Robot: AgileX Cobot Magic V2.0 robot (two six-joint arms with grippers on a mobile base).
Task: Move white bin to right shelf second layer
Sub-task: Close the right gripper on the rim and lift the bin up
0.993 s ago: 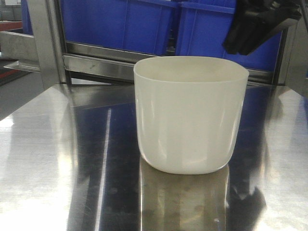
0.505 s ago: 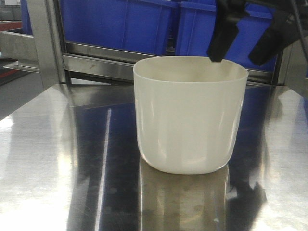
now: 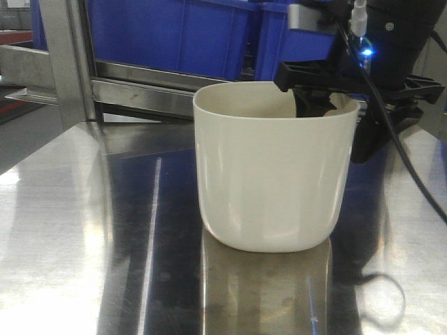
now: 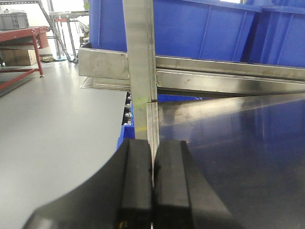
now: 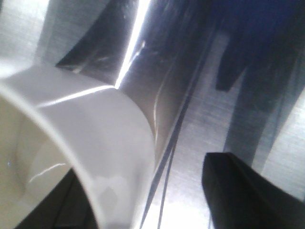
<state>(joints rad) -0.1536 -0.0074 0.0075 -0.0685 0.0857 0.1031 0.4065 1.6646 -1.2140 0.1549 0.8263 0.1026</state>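
A: Any writing on the bin (image 3: 272,174)?
B: None. Its walls are plain.
A: And the blue crates (image 3: 174,35) behind it?
B: No label or number can be read there.
A: The rack post (image 4: 140,71), or the counter (image 3: 70,230)?
B: Only a faint yellowish mark on the post, too blurred to read.

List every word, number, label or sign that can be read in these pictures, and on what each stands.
None can be read. The white bin, the blue crates, the steel tabletop, the left claw and the right claw show no text; the right claw has only a blue light.
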